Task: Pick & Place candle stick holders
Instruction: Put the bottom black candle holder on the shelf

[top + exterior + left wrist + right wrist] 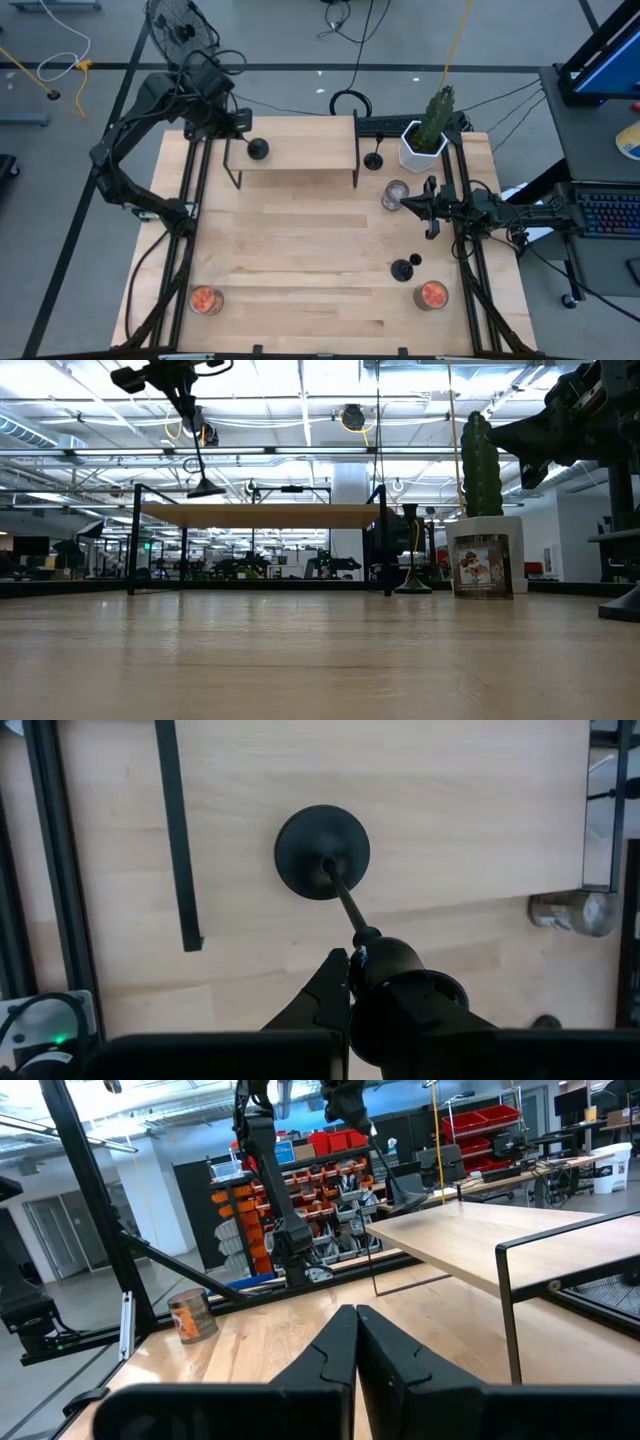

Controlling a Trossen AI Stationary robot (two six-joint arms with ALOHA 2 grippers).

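A: Starting at the raised shelf [295,148]: where is the left gripper [352,982]?

B: Above the shelf's left end, clamped on the knob top of a candle stick holder [322,851]. In the low view the disc base hangs clear above the shelf top, so the piece looks lifted, not resting.

A: How will it handle?

B: I judge it rigid and bottom-heavy: a thin stem on a broad disc. Held by the small knob it may swing or slip, so a pinch on the stem just under the knob seems safest.

A: And to the right of the shelf?

B: A second holder [374,160] stands just beside the shelf's right leg, near the white cactus pot [424,146]. A third holder [402,268] sits well in front of the shelf, near the right-hand can [432,294]. The right gripper [356,1342] waits right of the shelf, fingers together, holding nothing.

A: What does one view add?

B: The left wrist view shows the pinch on the knob; the high view only shows a dark disc there. The high view shows all three holders.
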